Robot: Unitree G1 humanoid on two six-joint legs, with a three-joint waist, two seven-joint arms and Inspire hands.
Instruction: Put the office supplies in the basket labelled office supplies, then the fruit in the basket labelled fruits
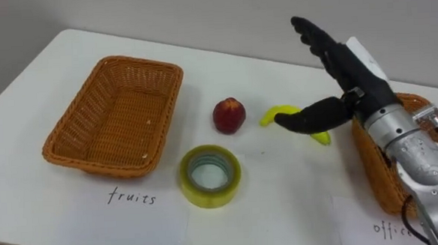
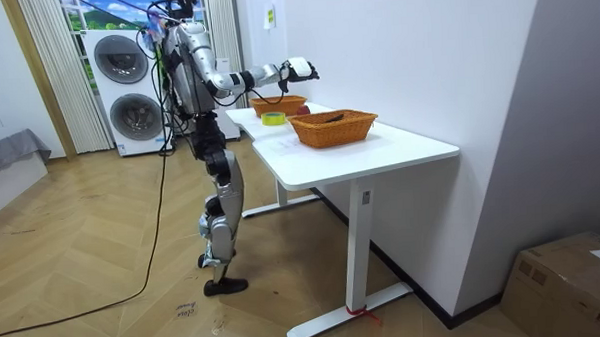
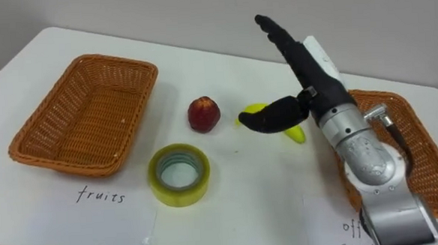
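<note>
My right hand (image 1: 336, 64) (image 3: 300, 62) hovers open above the table, fingers straight and thumb spread, just over a yellow banana (image 1: 282, 115) (image 3: 296, 133) that it partly hides. A red apple (image 1: 229, 115) (image 3: 203, 113) lies left of the banana. In front of the apple lies a roll of yellow tape (image 1: 210, 175) (image 3: 179, 175). The empty wicker basket (image 1: 117, 115) (image 3: 83, 112) marked "fruits" stands on the left. A second wicker basket (image 1: 380, 178) (image 3: 412, 146) stands at the right, behind my forearm. In the room view my right hand (image 2: 299, 68) reaches over the table.
Paper labels lie at the table's front edge, one by each basket (image 1: 133, 196) (image 3: 100, 195). The white table (image 1: 283, 202) (image 2: 379, 151) stands against a wall. I stand at its long side, with washing machines (image 2: 127, 84) behind me.
</note>
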